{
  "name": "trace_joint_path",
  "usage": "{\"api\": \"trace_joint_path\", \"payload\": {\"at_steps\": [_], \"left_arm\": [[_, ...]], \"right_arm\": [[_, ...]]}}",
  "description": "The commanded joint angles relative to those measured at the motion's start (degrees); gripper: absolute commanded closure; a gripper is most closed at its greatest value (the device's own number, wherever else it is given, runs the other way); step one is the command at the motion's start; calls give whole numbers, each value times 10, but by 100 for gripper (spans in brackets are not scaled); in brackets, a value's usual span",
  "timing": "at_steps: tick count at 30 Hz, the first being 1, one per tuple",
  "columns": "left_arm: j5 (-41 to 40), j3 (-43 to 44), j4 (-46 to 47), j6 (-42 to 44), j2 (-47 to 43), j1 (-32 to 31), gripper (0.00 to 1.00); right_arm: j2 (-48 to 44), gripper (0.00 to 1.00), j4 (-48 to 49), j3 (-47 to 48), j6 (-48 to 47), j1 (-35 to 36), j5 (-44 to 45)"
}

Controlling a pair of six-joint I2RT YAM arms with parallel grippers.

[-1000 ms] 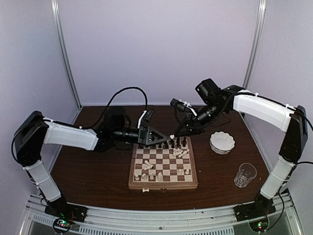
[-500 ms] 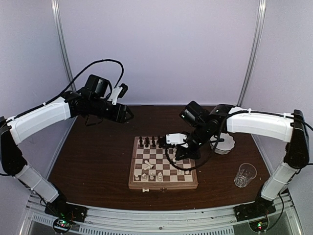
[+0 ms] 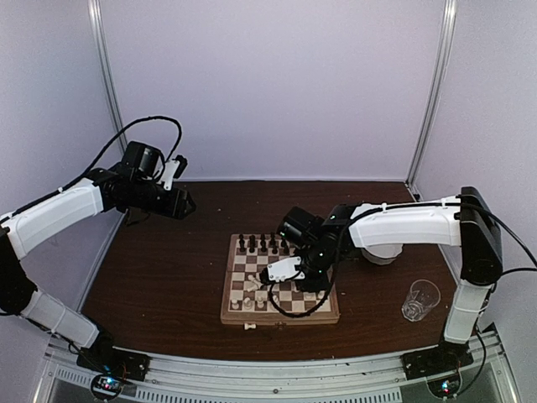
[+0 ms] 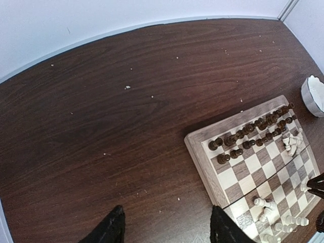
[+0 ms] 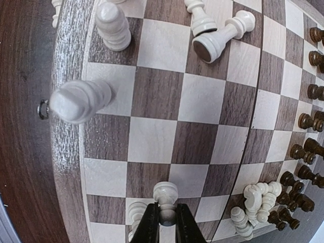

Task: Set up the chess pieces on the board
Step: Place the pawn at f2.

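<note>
Mid-board, the right gripper (image 5: 167,229) is clamped on a cream-white turned chess piece (image 5: 166,193).
On the square wooden chessboard with light and dark brown checks (image 5: 68,152), the near rows lie nearward of the pincer across bare squares, with toppled cream-white pieces (image 5: 223,33) close by. The held piece's long axis looks upright. The left gripper (image 4: 167,230), fingers apart and empty, hangs far left over the dark brown table (image 4: 101,101), so the right arm is nearer.

Robotics lab test cell, plain pale lilac walls (image 3: 277,84) closing in three sides, aluminium corner posts (image 3: 106,84), dark wood-grain desk (image 3: 168,277), two white-and-black robot arms (image 3: 59,210) bolted to a metal rail (image 3: 277,375) at the near edge, small lit circuit boards (image 3: 106,384) beside their bases
</note>
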Motion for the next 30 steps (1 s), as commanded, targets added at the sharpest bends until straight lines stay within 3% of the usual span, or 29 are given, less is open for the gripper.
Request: {"api": "trace_joint_path", "payload": {"at_steps": [1,26,30], "left_arm": [[0,1,22,7,-16,1,42],[14,1,21,1,-10,3,42],[16,1,20,1,-10,3,42]], "right_arm": [[10,93,-7,21,-9,9,27],[28,90,-24,24,-14,22,22],[31,82,-24,29,-10,24,23]]}}
